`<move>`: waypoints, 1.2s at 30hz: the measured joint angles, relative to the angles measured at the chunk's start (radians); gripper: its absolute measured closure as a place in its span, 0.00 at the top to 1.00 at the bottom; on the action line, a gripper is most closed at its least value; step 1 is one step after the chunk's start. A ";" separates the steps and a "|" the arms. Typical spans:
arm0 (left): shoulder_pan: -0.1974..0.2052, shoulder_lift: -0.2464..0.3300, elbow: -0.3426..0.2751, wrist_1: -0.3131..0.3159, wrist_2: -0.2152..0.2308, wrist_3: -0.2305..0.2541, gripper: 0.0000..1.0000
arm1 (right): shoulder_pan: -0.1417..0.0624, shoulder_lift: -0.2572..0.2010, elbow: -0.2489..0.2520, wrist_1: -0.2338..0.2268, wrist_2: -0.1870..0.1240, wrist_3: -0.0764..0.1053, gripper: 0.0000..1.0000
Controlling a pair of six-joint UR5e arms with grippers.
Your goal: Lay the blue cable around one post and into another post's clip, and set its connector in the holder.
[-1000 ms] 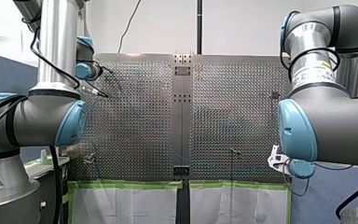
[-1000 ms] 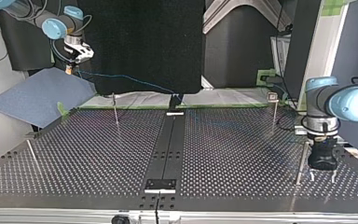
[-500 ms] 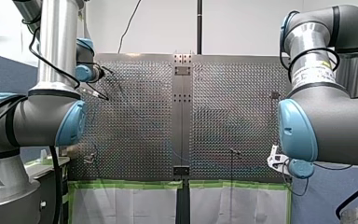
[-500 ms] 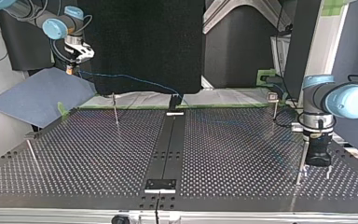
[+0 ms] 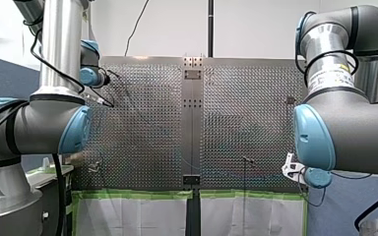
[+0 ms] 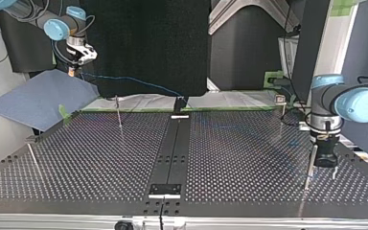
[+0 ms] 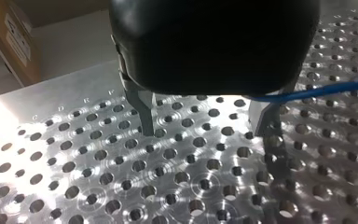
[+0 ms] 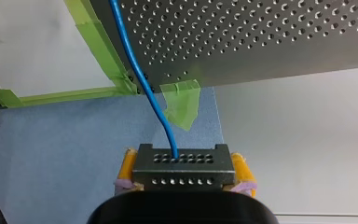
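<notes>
In the right wrist view my right gripper (image 8: 184,173) has its yellow pads shut on a dark grey connector (image 8: 182,161). The blue cable (image 8: 137,74) runs from the connector to the table's taped edge. The top view shows that gripper (image 6: 73,71) off the table's far left corner, with the cable (image 6: 134,82) sagging to a black holder (image 6: 179,103). My left gripper (image 6: 324,173) hangs open just beside a thin post (image 6: 309,163) at the top view's right. In the left wrist view its metal fingers (image 7: 142,109) are spread over the holes, and the cable (image 7: 317,88) passes by one finger.
More thin posts stand on the perforated table (image 6: 91,158): one (image 6: 119,114) at the far left, one (image 6: 32,159) at the near left, one with a clip head (image 6: 281,106) at the far right. A blue-grey board (image 6: 38,98) lies off the far left corner.
In the top view my left gripper has shifted a little leftward and away from the near edge, closer to the post. My right gripper holds still with the connector.
</notes>
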 joint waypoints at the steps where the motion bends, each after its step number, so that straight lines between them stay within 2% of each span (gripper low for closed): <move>1: 0.000 0.001 0.000 -0.003 0.000 0.003 1.00 | 0.000 0.000 0.000 0.000 0.000 0.000 0.00; 11: -0.001 0.045 -0.002 -0.020 0.006 -0.004 1.00 | 0.001 0.000 0.000 0.001 0.000 0.001 0.00; 25: -0.002 0.049 -0.063 -0.013 0.038 -0.007 1.00 | 0.002 0.000 0.000 0.001 0.000 0.002 0.00; 36: 0.000 0.055 -0.070 -0.025 0.039 0.012 1.00 | 0.002 0.000 0.000 0.002 0.000 0.002 0.00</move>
